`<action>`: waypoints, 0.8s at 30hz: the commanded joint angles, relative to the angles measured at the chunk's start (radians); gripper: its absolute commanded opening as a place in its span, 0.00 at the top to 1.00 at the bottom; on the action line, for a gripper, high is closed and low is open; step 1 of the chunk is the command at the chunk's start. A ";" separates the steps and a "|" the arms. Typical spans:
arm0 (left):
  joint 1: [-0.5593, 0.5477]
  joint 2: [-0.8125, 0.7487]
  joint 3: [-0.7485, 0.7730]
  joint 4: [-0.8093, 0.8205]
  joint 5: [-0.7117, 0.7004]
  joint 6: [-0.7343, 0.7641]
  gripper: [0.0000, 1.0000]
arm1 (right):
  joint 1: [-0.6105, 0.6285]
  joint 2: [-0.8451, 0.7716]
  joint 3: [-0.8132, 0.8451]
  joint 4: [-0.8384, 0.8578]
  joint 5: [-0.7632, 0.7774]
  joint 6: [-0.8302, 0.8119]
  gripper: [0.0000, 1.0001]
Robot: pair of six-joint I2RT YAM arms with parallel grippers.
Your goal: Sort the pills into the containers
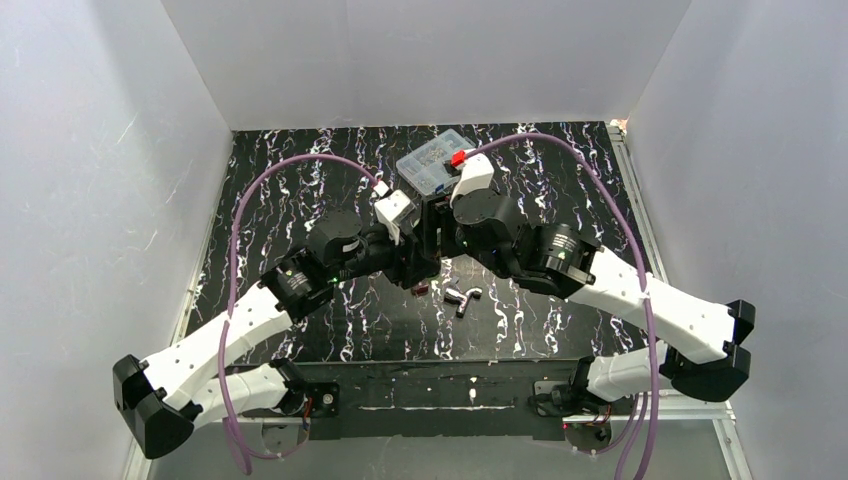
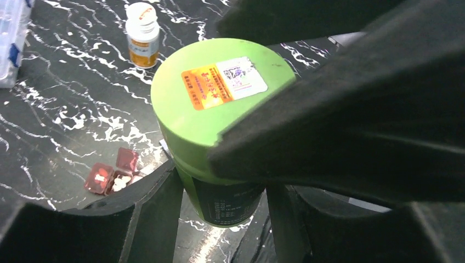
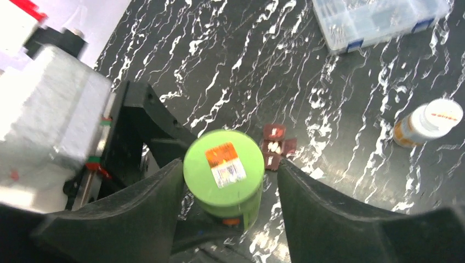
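The green-capped bottle (image 2: 219, 109) is held above the counter (image 3: 219, 66), clamped at its body by the left fingers (image 2: 159, 213). The right fingers (image 3: 329, 219) are spread around its cap, with one touching the rim and a gap seen at the other. The amber bottle (image 3: 425, 123) is stood well apart on the counter, white cap on.
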 commanded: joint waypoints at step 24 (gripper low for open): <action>0.012 -0.087 -0.010 0.217 0.588 -0.068 1.00 | -0.500 -0.322 -0.339 0.584 -1.435 0.054 0.02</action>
